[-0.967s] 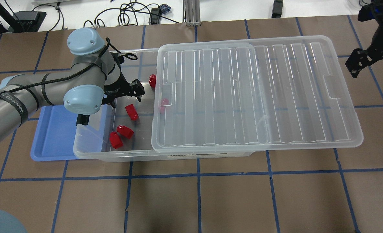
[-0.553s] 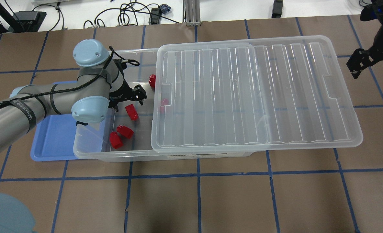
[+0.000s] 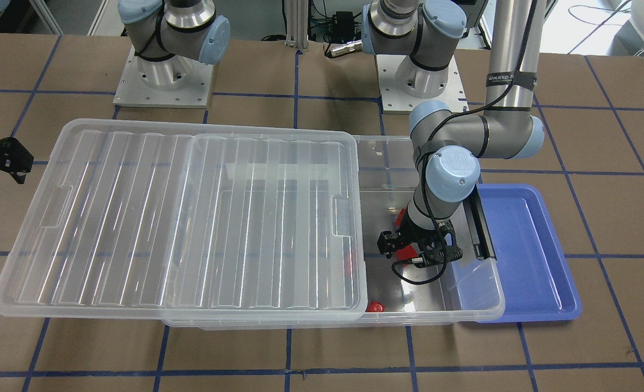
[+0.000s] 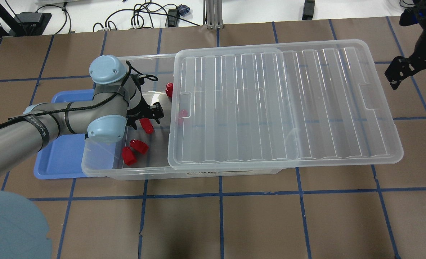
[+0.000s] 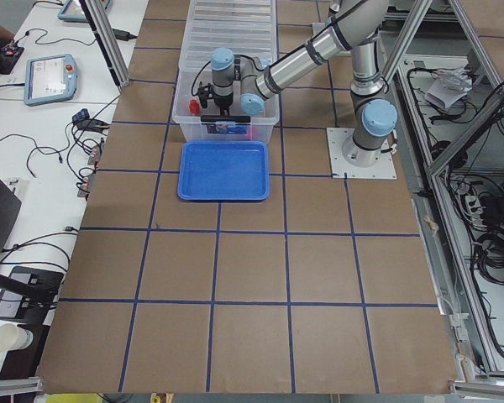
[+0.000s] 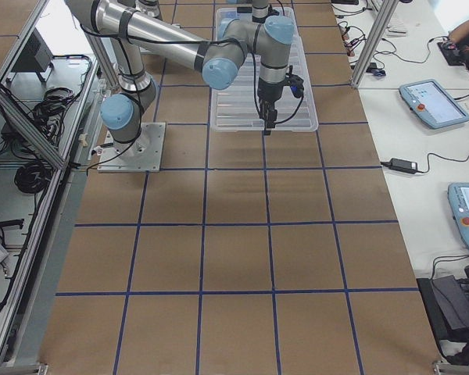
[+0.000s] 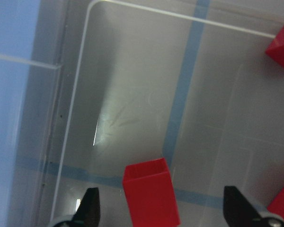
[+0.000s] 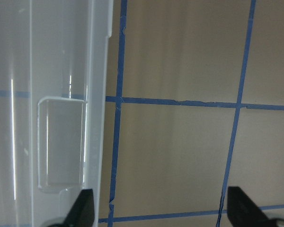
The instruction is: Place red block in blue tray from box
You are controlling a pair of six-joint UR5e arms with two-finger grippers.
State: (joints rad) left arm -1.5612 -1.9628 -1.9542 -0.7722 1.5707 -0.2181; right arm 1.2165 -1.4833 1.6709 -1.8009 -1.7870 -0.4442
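Left gripper point(image 7: 163, 213), down lower than a second before, fingers spread wide astride the red block point(image 7: 150, 191) (nothing clamped) inside the box point(image 4: 126, 173).

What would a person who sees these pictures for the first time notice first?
The big ribbed clear lid lies shifted partly off the box, leaving its end on the robot's left open. There the left gripper reaches in, its open fingers astride one red block, with other red blocks nearby. The empty blue tray lies beside that end of the box.
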